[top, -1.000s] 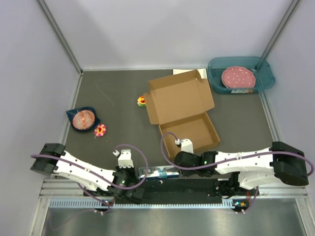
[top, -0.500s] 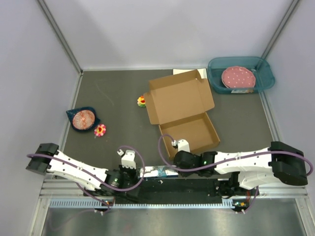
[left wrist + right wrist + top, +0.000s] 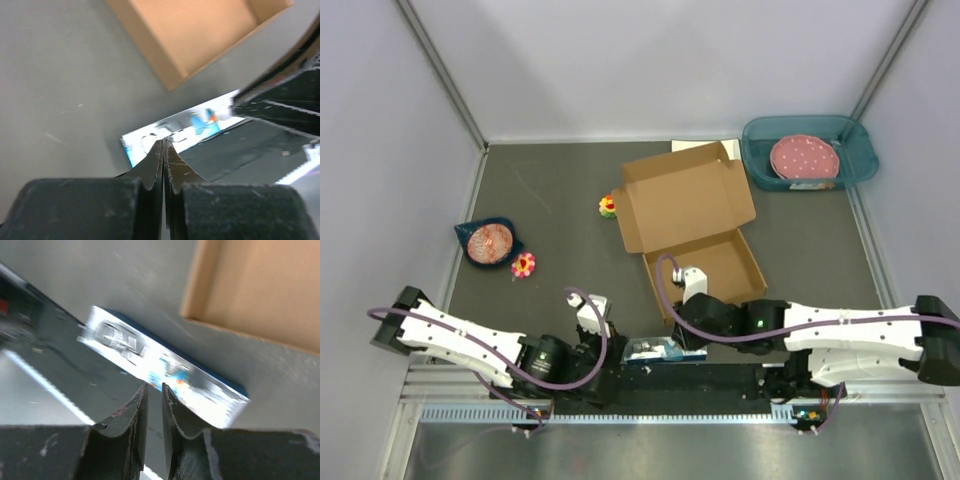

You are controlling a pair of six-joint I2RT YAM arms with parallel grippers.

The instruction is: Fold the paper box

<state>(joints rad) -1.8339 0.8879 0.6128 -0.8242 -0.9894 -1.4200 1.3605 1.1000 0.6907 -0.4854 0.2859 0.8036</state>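
Top external view: a plain brown corrugated cardboard box (image 3: 690,220) lies open mid-table. Both arms crowd a shiny silver-and-blue packet (image 3: 655,350) at the near edge. The left gripper (image 3: 163,145) is pressed together, and the right gripper (image 3: 154,387) is nearly together, its grip unclear. Lid-closing looks pending and probably needs both arms reaching to the box.

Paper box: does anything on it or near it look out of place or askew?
The paper box lies open, turned askew on the table, with no visible damage. One odd thing: a shiny blue-and-white packet lies in front of it at the table's near edge.
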